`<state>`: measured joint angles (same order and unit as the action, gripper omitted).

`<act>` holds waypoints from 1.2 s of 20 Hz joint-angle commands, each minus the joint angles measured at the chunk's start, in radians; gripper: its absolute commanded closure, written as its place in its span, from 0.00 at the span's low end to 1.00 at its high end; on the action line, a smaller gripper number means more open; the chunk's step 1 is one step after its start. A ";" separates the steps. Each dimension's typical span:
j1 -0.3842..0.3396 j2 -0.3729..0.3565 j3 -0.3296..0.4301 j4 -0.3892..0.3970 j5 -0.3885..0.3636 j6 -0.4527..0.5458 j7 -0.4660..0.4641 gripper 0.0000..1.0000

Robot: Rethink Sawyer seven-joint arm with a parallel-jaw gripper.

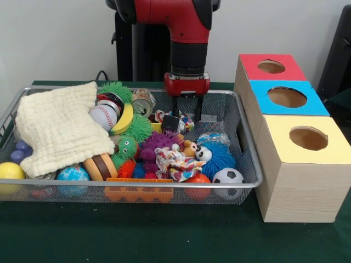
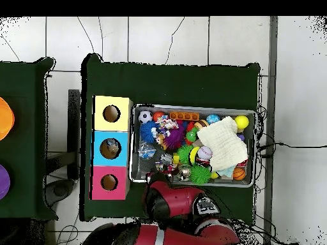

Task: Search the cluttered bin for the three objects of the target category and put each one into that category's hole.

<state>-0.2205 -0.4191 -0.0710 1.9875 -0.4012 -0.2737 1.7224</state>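
While fingers point(image 1: 187, 108) spread, cloth point(image 1: 57, 127) blankets bin point(image 1: 249, 164).

The cream waffle-weave cloth point(image 1: 59, 127) is covering whatever is lying in the left part of the silver wire-mesh bin point(image 1: 249, 181). A crumpled see-through plastic bottle point(image 1: 213, 138) is lying half buried behind the blue spiky ball point(image 1: 219, 157). In the overhead view, the red arm point(image 2: 167, 203) is hiding the end effector.

end effector point(image 1: 187, 109) — pointing down, fingers apart
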 commanded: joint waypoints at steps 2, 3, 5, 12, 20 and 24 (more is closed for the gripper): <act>-0.074 0.051 0.066 0.016 -0.004 0.141 0.123 0.00; -0.084 0.000 0.082 0.038 0.001 0.180 0.118 0.00; -0.100 -0.085 0.108 0.073 0.009 0.235 0.107 0.00; -0.118 -0.266 0.176 0.121 0.062 0.384 0.094 0.00; -0.084 -0.210 0.175 0.073 0.074 0.347 0.145 0.00; -0.055 -0.185 0.152 0.067 0.081 0.310 0.165 0.00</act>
<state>-0.2993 -0.6434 0.0123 2.0892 -0.3680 0.0400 1.7226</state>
